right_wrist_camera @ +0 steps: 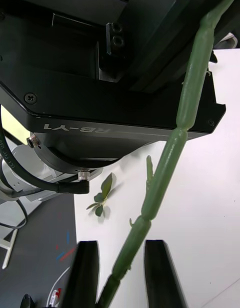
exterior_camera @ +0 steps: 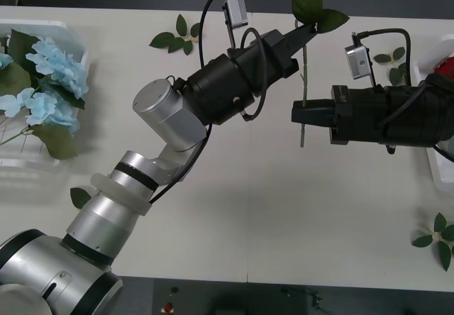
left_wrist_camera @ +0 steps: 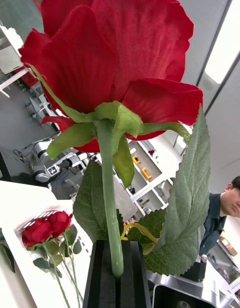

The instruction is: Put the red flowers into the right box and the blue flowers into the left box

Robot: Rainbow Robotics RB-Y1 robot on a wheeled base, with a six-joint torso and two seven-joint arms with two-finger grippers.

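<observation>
A red flower is held upright above the table, its bloom (left_wrist_camera: 107,63) large in the left wrist view and its thin green stem (exterior_camera: 304,74) hanging down. My left gripper (exterior_camera: 309,30) is shut on the stem just under the leaves. Lower down, my right gripper (exterior_camera: 298,113) is open, its black fingers (right_wrist_camera: 87,275) on either side of the stem (right_wrist_camera: 165,173). The right box (exterior_camera: 434,51) at the right edge holds more red flowers (exterior_camera: 445,68), also seen from the left wrist (left_wrist_camera: 47,228). The blue flowers (exterior_camera: 53,74) lie in the left box (exterior_camera: 42,25).
Bloomless leaf sprigs lie on the white table at the back (exterior_camera: 177,38), near the right box (exterior_camera: 391,61), at the front right (exterior_camera: 436,233) and beside my left arm (exterior_camera: 79,198). My left arm's black forearm (right_wrist_camera: 100,103) hangs close above the right gripper.
</observation>
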